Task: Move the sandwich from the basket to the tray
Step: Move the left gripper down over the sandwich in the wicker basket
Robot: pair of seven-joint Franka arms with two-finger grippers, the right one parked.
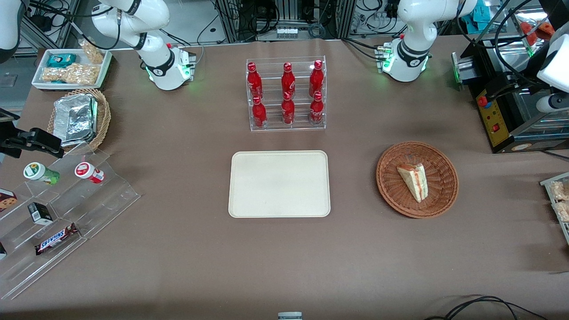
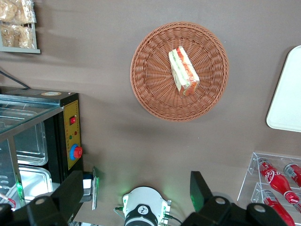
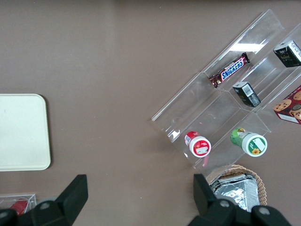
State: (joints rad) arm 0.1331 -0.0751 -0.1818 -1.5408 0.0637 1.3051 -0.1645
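The tray point(image 1: 279, 183) lies at the centre of the front view, nearer to the camera than the bottle rack point(image 1: 286, 93). At centre right the sandwich point(image 1: 413, 180) lies in the basket point(image 1: 417, 178). The gripper point(image 2: 136, 195) hangs wide open above the table point(image 1: 178, 249), off to the right of the basket.

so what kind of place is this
Probably a robotics lab staged as a snack shop: red bottles in a clear rack, sandwich in a basket, cable clutter. The gripper hangs open above the table.
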